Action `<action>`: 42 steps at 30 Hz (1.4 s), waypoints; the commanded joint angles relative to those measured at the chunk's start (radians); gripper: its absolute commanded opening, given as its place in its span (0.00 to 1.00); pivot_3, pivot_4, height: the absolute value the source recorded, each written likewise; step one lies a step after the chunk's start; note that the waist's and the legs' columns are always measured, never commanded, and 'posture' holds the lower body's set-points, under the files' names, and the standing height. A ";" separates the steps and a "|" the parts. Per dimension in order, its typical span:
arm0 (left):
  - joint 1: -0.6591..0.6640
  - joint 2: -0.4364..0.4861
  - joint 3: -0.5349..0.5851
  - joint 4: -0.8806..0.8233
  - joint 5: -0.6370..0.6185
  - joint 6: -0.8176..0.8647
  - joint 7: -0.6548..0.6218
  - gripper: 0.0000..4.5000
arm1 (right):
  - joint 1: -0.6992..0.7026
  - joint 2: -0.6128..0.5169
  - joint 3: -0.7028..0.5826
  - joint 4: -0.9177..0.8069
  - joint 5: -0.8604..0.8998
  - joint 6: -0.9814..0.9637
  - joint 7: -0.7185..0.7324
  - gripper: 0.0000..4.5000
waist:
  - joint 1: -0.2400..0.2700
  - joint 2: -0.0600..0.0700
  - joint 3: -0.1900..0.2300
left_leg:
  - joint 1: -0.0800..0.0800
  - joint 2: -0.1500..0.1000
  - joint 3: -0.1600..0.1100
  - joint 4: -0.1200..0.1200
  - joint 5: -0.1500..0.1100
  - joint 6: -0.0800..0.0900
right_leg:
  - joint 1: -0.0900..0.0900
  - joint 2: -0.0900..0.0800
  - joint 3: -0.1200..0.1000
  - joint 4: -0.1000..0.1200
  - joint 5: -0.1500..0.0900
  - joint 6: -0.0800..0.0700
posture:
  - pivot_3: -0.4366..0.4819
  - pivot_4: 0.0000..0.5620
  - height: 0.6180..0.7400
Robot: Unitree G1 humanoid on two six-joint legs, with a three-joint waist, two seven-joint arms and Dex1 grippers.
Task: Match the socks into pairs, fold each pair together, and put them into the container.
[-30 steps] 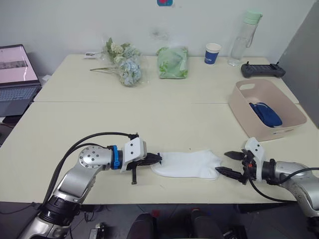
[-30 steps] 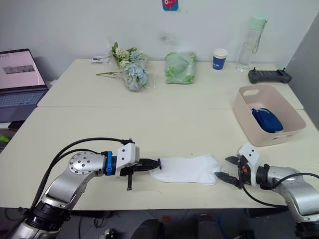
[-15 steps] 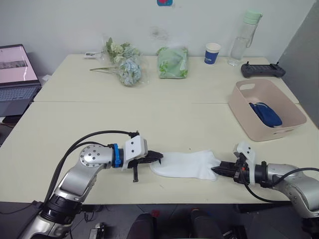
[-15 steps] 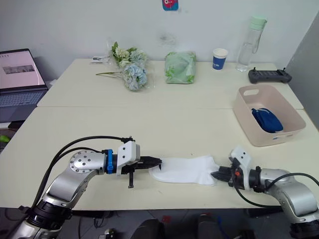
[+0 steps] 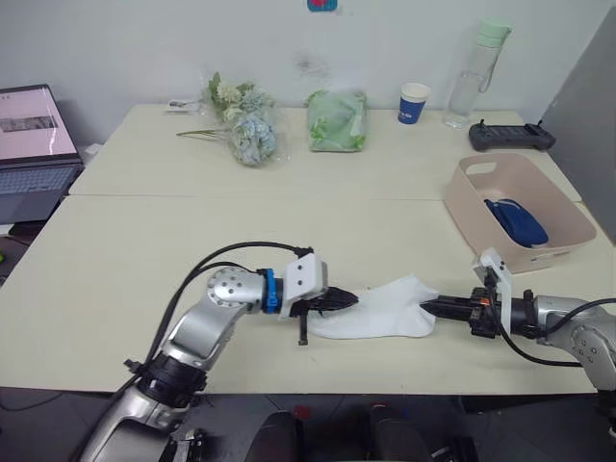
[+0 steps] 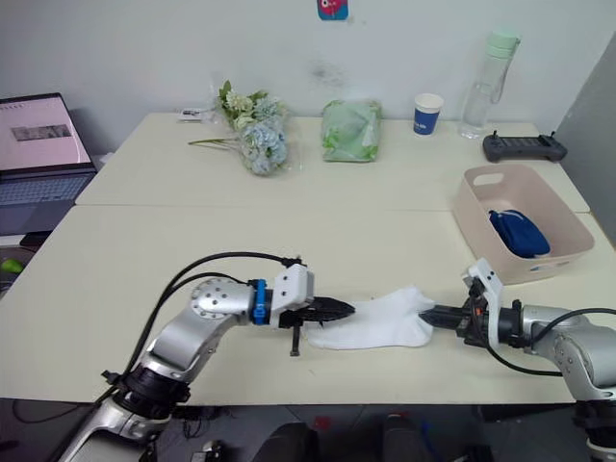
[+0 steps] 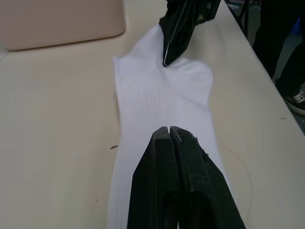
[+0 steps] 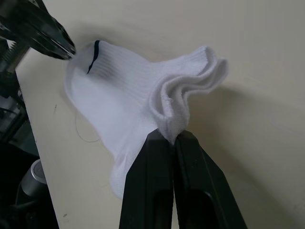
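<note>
White socks lie near the table's front edge, bunched between my two grippers. My left gripper is shut at their toe end, where a small dark mark shows, and holds nothing; its fingers lie over the knit. My right gripper is shut on the ruffled cuff, which is lifted a little. At the right stands the pale pink container, with dark blue socks inside.
Along the far side are a bunch of flowers, a pale green bag, a paper cup, a water bottle and a black controller. A laptop sits at the left.
My right gripper went from open to shut on the cuff. My left gripper travelled right over the socks, which now lie shorter and bunched.
</note>
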 commanded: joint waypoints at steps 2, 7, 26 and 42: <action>-0.015 -0.048 -0.041 0.101 0.061 -0.067 0.023 0.00 | -0.012 -0.009 -0.021 -0.036 0.040 0.013 0.012 0.01 | 0.000 0.000 0.000 | 0.000 0.000 0.000 0.000 0.000 0.000 | 0.000 0.000 0.000 0.000 0.000 0.000 | 0.48 0.27 1.00; -0.018 -0.081 -0.056 0.178 0.108 -0.088 0.045 0.00 | -0.018 -0.004 -0.043 -0.099 0.105 0.058 0.002 0.01 | 0.003 0.000 0.000 | 0.000 0.000 0.000 0.000 0.000 0.000 | 0.000 0.000 0.000 0.000 0.000 0.000 | 0.48 0.27 1.00; 0.074 0.098 0.156 -0.186 -0.080 0.201 0.015 0.00 | -0.228 0.136 0.127 -0.174 0.230 0.143 -0.080 0.01 | -0.006 0.001 0.000 | -0.001 0.001 -0.001 0.000 0.000 0.000 | -0.001 -0.004 -0.001 0.000 0.000 0.000 | 0.48 0.27 1.00; 0.144 0.326 0.383 -0.360 -0.237 0.389 0.046 0.00 | -0.388 0.289 0.437 0.065 -0.044 -0.040 0.024 0.06 | -0.018 0.000 0.000 | -0.001 0.000 -0.002 -0.001 0.000 0.000 | -0.001 -0.005 -0.002 -0.001 0.000 0.000 | 0.48 0.27 1.00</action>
